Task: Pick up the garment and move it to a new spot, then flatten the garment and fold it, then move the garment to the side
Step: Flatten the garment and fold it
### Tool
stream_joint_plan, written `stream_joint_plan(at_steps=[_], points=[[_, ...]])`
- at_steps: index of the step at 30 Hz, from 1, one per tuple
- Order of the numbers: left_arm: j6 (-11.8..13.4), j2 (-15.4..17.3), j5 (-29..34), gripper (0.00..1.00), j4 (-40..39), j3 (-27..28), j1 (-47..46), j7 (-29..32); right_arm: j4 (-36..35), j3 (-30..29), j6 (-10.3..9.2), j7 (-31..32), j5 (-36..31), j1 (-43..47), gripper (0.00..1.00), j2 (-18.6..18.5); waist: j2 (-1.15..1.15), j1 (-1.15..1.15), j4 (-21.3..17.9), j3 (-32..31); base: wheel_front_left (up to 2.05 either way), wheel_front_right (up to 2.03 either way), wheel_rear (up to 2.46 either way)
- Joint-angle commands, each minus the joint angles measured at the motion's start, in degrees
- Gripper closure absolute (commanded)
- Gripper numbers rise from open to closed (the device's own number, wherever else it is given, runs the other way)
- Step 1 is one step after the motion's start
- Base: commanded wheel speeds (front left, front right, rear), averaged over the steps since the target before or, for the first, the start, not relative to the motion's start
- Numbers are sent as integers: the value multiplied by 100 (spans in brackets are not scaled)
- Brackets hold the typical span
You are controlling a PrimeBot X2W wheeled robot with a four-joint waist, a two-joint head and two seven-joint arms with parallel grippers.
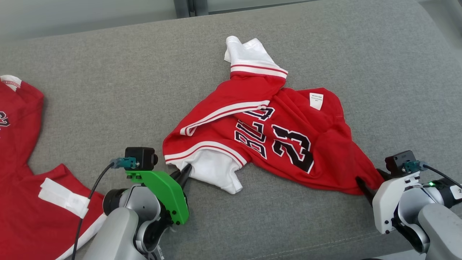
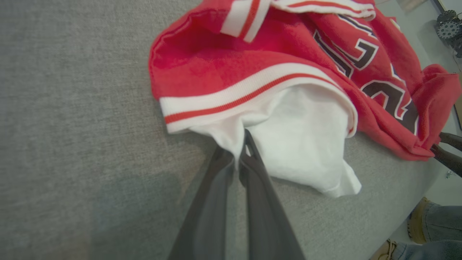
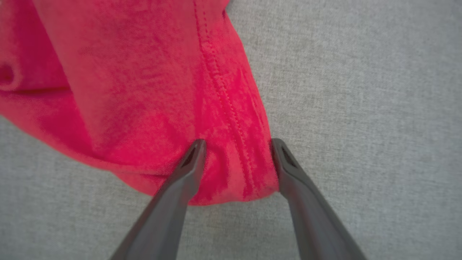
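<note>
A: Where's the garment (image 1: 267, 133)?
B: Crumpled, middle of the grey cushion (image 1: 108, 90); left gripper (image 2: 242, 151) pinching its white sleeve (image 2: 303, 144) (toward cushion's front edge); right gripper (image 3: 238, 151) spread, straddling red hem corner (image 3: 231, 180).

The red garment (image 1: 288, 144) bears a black "23" and fold-hidden letters, perhaps "BULLS"; its white label (image 1: 316, 100) print is unreadable.
</note>
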Motion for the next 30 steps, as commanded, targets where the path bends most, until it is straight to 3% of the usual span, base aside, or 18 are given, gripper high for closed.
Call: stream_joint_plan(at_steps=[1, 12, 17, 22, 30], points=[[-37, 42, -67, 100, -87, -6, 95, 44, 125, 84, 8, 139, 51, 298, 100, 1, 0, 0, -8, -17, 0, 0, 0], [-23, 297, -517, 100, -1167, 170, 735, 302, -269, -637, 2, 40, 731, 309, 100, -102, 0, 0, -70, -239, 0, 0, 0], [38, 571, -966, 100, -2334, 484, 1366, 528, -1210, -1232, 3, 211, 1645, 563, 100, -209, 0, 0, -168, -392, 0, 0, 0], [122, 806, -1801, 100, -4019, 826, 2139, 978, -2413, -2182, 4, 522, 2761, 953, 100, -307, 0, 0, -236, -500, 0, 0, 0], [551, 1163, -2817, 100, -6307, 1461, 2809, 1569, -4068, -3602, 7, 1494, 3711, 1539, 100, -506, 0, 0, -265, -530, 0, 0, 0]])
